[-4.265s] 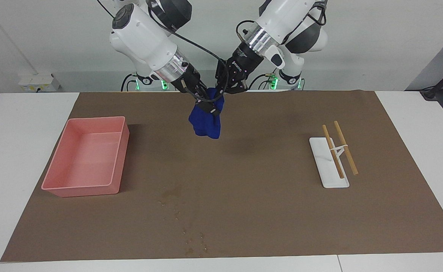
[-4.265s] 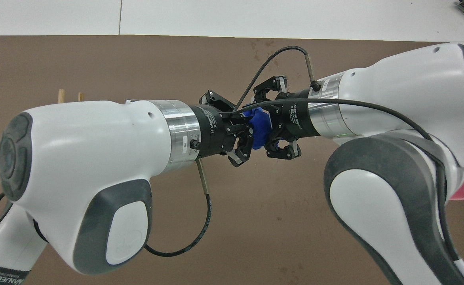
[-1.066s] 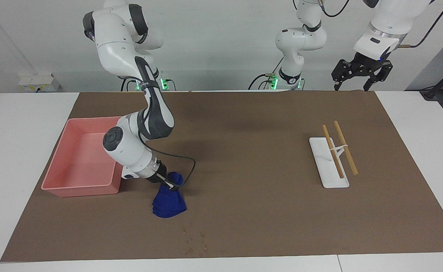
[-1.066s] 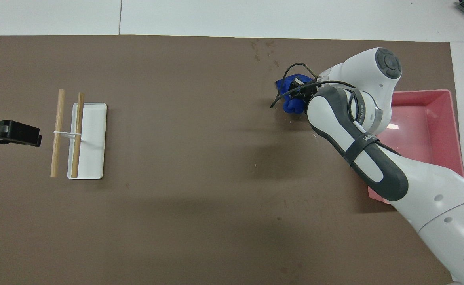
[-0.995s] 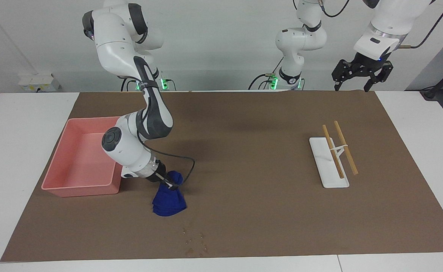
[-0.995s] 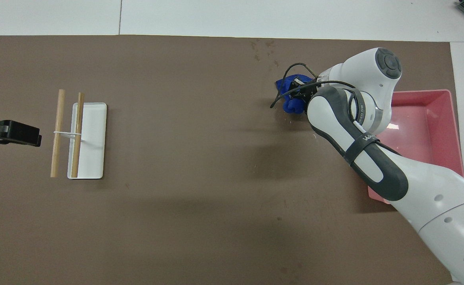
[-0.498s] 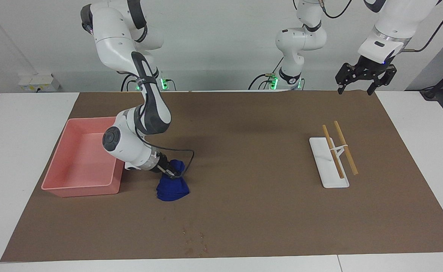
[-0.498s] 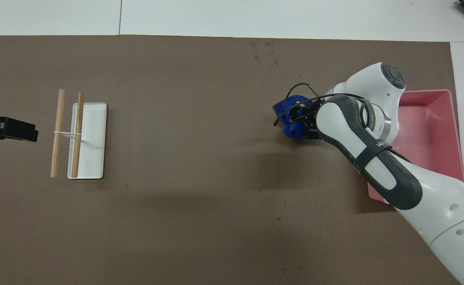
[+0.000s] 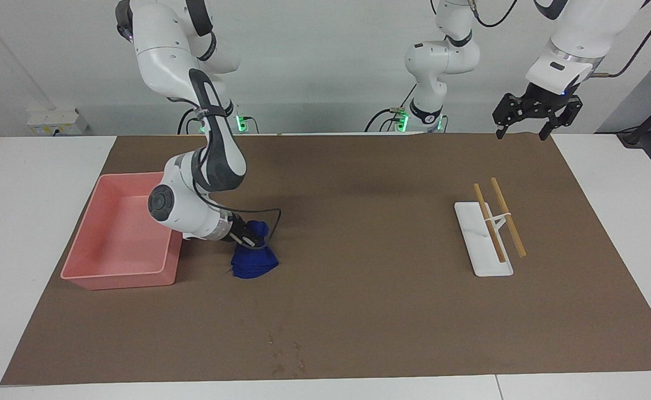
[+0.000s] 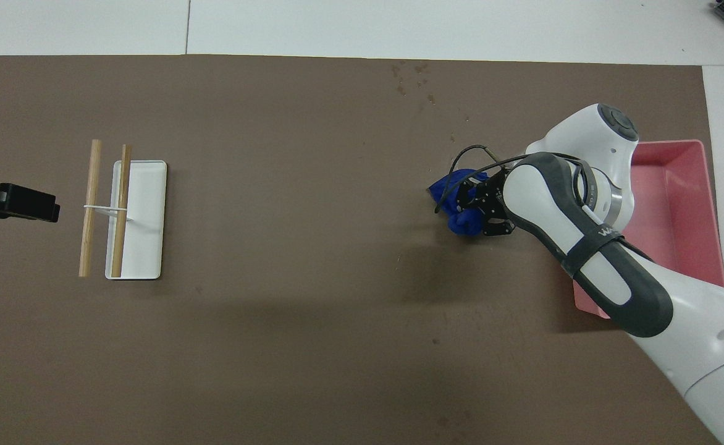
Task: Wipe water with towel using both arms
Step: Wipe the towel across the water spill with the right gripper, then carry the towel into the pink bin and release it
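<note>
My right gripper (image 9: 250, 239) is shut on a bunched dark blue towel (image 9: 254, 262) that rests on the brown mat (image 9: 359, 311) beside the pink tray; the towel also shows in the overhead view (image 10: 458, 204). Scattered water droplets (image 9: 284, 353) lie on the mat, farther from the robots than the towel, near the mat's edge; they show in the overhead view (image 10: 414, 80) too. My left gripper (image 9: 536, 119) hangs open and empty, high over the mat's side at the left arm's end, and the left arm waits.
A pink tray (image 9: 123, 233) sits at the right arm's end of the mat. A white tray (image 9: 484, 239) with two wooden sticks (image 9: 497, 219) across it lies toward the left arm's end.
The right gripper has dragged the towel across the mat toward the robots, away from the droplets. The wet blotch seen 4.3 s ago no longer shows. The left arm has moved aside.
</note>
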Controlling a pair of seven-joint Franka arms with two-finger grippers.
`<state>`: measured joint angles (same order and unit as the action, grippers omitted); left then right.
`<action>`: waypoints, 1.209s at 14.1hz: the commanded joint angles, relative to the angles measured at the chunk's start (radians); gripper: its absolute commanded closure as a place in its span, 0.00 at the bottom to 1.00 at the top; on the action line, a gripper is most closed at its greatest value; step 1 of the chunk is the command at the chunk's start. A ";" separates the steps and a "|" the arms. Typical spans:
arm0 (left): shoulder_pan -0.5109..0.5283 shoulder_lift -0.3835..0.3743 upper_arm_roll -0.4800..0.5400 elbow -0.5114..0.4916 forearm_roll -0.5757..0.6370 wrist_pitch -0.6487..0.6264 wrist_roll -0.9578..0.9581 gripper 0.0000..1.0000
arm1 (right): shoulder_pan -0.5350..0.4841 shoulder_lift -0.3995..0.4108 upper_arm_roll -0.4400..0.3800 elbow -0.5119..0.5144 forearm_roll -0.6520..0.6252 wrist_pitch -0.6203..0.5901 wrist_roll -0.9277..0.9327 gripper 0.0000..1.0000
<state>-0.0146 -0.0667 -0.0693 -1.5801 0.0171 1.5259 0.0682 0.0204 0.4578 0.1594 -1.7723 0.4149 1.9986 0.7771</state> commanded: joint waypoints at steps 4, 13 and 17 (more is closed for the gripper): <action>0.008 -0.028 -0.007 -0.037 -0.012 0.016 0.021 0.00 | -0.013 -0.171 0.002 -0.047 -0.004 -0.112 0.057 1.00; 0.016 -0.028 -0.006 -0.037 -0.012 0.016 0.019 0.00 | -0.187 -0.456 0.002 -0.036 -0.050 -0.263 -0.048 1.00; 0.016 -0.028 -0.006 -0.037 -0.012 0.016 0.021 0.00 | -0.380 -0.499 0.002 -0.142 -0.099 -0.261 -0.355 1.00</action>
<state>-0.0090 -0.0672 -0.0729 -1.5825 0.0155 1.5259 0.0699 -0.2872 -0.0015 0.1492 -1.8282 0.3419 1.7185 0.5486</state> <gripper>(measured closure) 0.000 0.784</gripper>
